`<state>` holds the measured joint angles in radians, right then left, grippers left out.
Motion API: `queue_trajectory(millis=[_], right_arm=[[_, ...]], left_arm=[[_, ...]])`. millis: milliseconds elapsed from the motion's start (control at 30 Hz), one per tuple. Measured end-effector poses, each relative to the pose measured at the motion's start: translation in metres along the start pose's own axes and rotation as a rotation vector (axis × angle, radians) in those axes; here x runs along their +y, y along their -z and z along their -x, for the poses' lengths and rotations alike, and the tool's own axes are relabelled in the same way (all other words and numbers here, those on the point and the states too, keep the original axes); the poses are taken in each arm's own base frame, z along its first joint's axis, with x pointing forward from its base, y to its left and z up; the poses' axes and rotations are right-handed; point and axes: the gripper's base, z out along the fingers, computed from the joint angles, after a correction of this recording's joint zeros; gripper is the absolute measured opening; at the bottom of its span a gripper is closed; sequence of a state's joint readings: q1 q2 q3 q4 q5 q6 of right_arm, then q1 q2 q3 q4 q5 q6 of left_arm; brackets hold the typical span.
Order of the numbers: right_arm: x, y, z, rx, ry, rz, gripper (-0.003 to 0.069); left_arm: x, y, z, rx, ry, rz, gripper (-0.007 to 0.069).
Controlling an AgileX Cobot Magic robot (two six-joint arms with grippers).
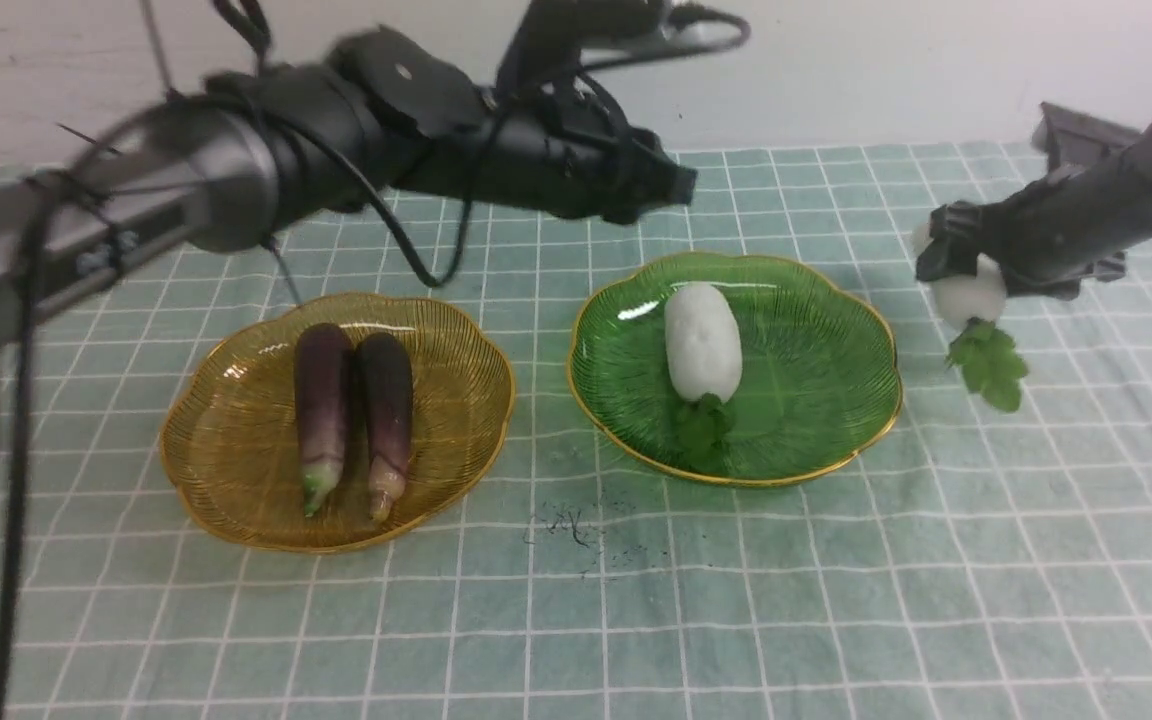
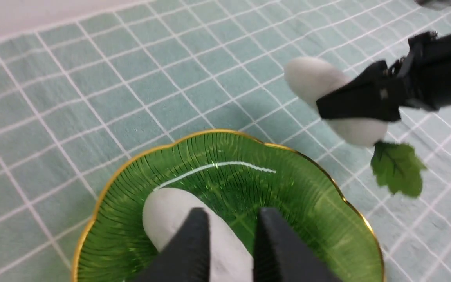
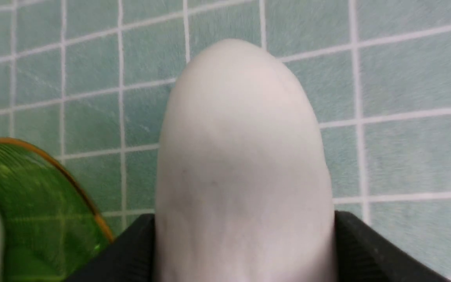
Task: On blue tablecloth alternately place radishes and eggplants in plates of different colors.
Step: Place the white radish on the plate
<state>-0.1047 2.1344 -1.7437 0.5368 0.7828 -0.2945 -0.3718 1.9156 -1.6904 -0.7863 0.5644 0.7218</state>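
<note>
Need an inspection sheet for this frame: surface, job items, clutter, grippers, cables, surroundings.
Surface: pale teal-green gridded tablecloth, flat, covering the table.
Job's things: two dark purple eggplants side by side in the amber ribbed plate; one white radish in the green ribbed plate; second white radish held off the cloth beside that plate.
Clutter: dark specks on the cloth before the plates.
Grippers: left gripper near the green ribbed plate, jaws narrowly apart, empty; right gripper shut on the second white radish.
Cables: black cables along the left arm.
Surroundings: plain white wall behind.
</note>
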Motion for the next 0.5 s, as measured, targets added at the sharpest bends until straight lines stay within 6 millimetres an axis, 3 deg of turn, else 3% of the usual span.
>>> queue_trajectory(millis=[100,167,233,367,500], right_arm=[[0.010,0.040,0.012,-0.035,-0.011,0.040,0.0496],[0.026,0.067,0.017,-0.051,-0.011,0.091,0.0496],[0.048,0.079,0.016,-0.040,0.007,0.150,0.0496],[0.083,0.066,0.005,0.015,0.059,0.207,0.0496],[0.106,0.026,-0.014,0.092,0.110,0.217,0.0496]], left_arm=[[0.001,0.033,0.009,0.047,-0.015,0.004,0.0009],[0.005,0.053,0.011,0.094,-0.014,0.041,-0.0002],[0.009,0.077,0.011,0.175,-0.028,0.124,-0.0008],[0.019,0.110,0.010,0.273,-0.022,0.304,-0.0008],[0.022,0.143,0.008,0.363,-0.011,0.482,-0.0008]])
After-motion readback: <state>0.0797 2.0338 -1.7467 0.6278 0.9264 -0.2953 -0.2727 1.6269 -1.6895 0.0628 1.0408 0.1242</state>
